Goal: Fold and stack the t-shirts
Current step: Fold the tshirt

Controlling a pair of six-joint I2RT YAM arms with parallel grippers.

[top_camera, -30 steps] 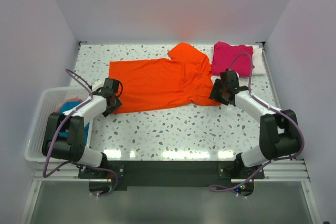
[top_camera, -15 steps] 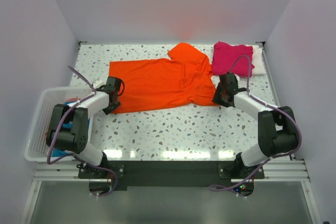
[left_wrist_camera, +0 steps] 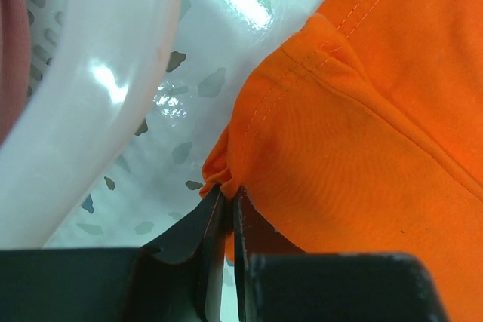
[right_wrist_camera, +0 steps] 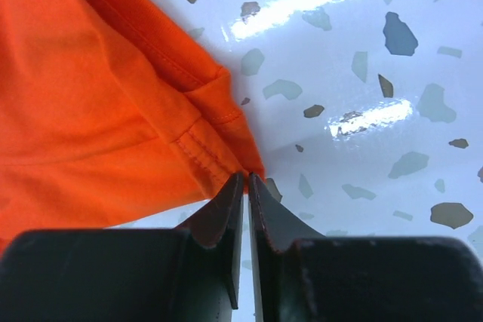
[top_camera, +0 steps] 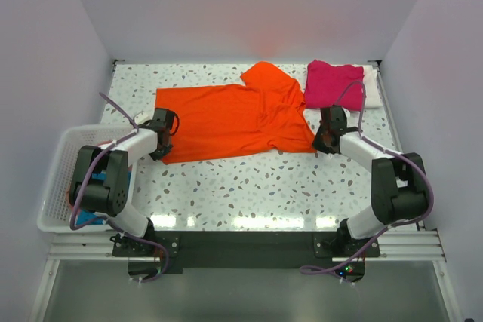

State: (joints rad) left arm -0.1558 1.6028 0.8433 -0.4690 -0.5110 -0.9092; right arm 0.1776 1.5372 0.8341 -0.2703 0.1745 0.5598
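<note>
My left fingers [left_wrist_camera: 189,246] and right fingers [right_wrist_camera: 219,216] are each pinching 1 near corner of the orange t-shirt [top_camera: 226,122], which is lying spread on the table [top_camera: 249,186]. It is looking light, soft and limp, so the stitched hem corners are likely giving the surest hold. I am counting at least 5 shirts. The 1 magenta t-shirt [top_camera: 332,84] and 1 white t-shirt [top_camera: 371,92] are lying at the far right, and 1 teal t-shirt [top_camera: 87,219] and 1 red t-shirt are lying in the basket [top_camera: 53,186].

Plain orange tee [top_camera: 226,122], speckled table [top_camera: 249,186]

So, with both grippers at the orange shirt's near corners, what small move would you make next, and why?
Probably lift both corners together, just off the table. The left gripper and right gripper each pinch a near corner of the orange t-shirt, which lies spread out.
</note>
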